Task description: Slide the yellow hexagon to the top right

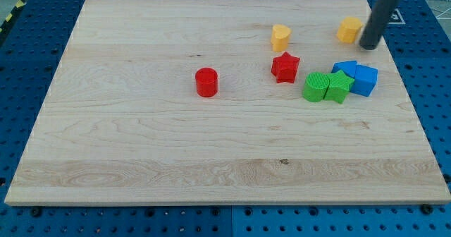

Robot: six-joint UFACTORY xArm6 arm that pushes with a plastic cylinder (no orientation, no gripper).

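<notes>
The yellow hexagon [349,29] sits near the board's top right, close to the right edge. My tip [368,46] is just to its right and slightly below, very near or touching it. A second yellow block, heart-like in shape [280,37], lies to the hexagon's left. The rod rises from the tip toward the view's top right corner.
A red star [285,68] lies below the yellow heart. A red cylinder [206,82] is near the board's middle. Two green blocks [327,87] and two blue blocks [356,77] cluster at the right. The wooden board [141,159] rests on a blue pegboard.
</notes>
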